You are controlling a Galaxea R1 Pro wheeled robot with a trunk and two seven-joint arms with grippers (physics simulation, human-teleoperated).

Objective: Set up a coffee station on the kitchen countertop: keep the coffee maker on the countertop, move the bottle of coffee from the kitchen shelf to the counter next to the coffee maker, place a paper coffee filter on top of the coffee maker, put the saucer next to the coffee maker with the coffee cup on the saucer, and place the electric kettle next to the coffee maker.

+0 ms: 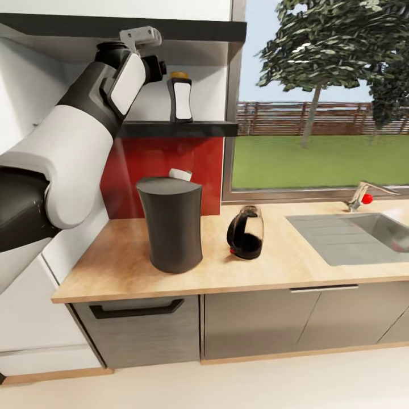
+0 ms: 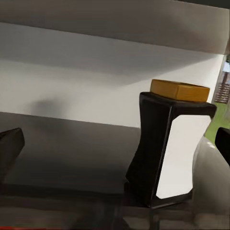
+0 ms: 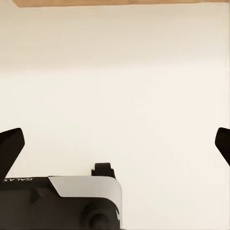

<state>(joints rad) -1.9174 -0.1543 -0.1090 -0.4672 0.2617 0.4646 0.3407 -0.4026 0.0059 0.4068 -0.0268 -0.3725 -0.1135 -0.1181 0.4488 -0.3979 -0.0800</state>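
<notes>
The bottle of coffee (image 1: 180, 99), dark with a white label and amber cap, stands upright on the kitchen shelf (image 1: 182, 129). My left gripper (image 1: 158, 67) is raised beside it and open. In the left wrist view the bottle (image 2: 170, 148) sits off-centre between the spread fingertips (image 2: 9, 148), untouched. On the countertop (image 1: 125, 255) stands the dark-grey coffee maker (image 1: 170, 224). The white paper coffee filter (image 1: 180, 174) peeks over its top rear edge. To its right is the glass electric kettle (image 1: 246, 233). My right gripper (image 3: 115, 143) hangs open over pale floor. The saucer and coffee cup are out of view.
A steel sink (image 1: 352, 236) with a red-knobbed faucet (image 1: 363, 196) is set into the counter's right part. A thicker dark slab (image 1: 170, 28) runs close above the shelf, and a window frame (image 1: 233, 113) bounds it on the right. Dark cabinet fronts (image 1: 255, 324) lie below.
</notes>
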